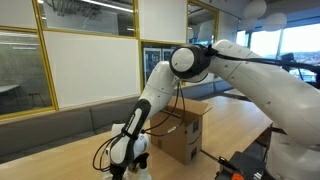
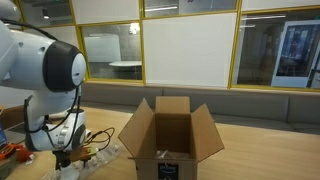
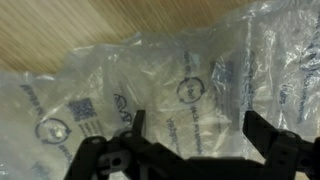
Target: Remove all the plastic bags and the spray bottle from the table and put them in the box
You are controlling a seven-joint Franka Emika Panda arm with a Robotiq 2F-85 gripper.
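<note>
In the wrist view the gripper (image 3: 196, 138) hangs low over the plastic bags (image 3: 190, 75), and its two dark fingers (image 3: 262, 135) stand wide apart with nothing clamped between them. The bags are clear and shiny, with small blue printed marks, and they lie in a loose overlapping heap that fills nearly all of this view. Whether the fingertips touch the film I cannot tell. At the top of this view, a bare part of the light-wood table (image 3: 60, 25) shows beyond the heap. In an exterior view the cardboard box (image 2: 170, 130) stands upright on the table with its four flaps spread open, and the bags (image 2: 105, 152) lie just to the left of it, near the low end of the white arm (image 2: 45, 65). In an exterior view the box (image 1: 185, 135) stands to the right of the lowered wrist.
</note>
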